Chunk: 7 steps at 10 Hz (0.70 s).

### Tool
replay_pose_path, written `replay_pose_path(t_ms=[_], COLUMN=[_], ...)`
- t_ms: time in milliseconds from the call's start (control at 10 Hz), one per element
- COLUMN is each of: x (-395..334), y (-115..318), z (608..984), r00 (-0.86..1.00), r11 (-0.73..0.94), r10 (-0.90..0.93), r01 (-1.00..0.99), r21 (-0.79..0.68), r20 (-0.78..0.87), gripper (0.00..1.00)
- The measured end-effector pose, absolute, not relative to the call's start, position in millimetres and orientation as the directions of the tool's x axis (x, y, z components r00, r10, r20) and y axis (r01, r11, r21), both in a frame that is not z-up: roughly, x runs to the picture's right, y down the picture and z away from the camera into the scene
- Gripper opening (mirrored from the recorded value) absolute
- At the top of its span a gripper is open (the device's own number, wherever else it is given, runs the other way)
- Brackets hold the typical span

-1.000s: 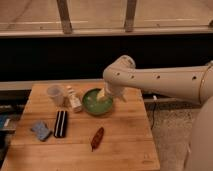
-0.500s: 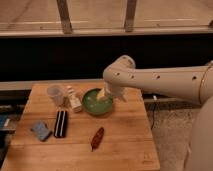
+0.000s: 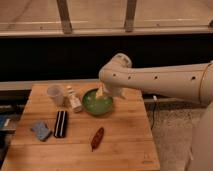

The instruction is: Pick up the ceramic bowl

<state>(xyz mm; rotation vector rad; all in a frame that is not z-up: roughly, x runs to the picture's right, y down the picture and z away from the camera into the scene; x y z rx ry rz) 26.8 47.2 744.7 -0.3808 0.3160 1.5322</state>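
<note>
The green ceramic bowl (image 3: 97, 103) sits on the wooden table (image 3: 125, 145), right of the middle toward the back. Its paler inside shows. My gripper (image 3: 103, 93) hangs from the white arm that reaches in from the right, and it is well above the bowl. The small clear plastic cup (image 3: 55, 94) stands to the bowl's left.
A small white bottle (image 3: 74, 100) stands between cup and bowl. A black flat bar (image 3: 60, 123) and a blue sponge (image 3: 40, 130) lie at the front left. A reddish-brown oblong item (image 3: 97, 138) lies in front of the bowl. A rail and dark wall run behind.
</note>
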Motion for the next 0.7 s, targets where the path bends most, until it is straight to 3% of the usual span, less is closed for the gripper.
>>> replay_pose_path(t_ms=[700], x=[17.9], y=[65.2], z=[827.1], r00=[-0.02], r11=[-0.046], r10=[0.842], r01=[-0.998], r21=[-0.034], r20=[-0.54], gripper=[0.8])
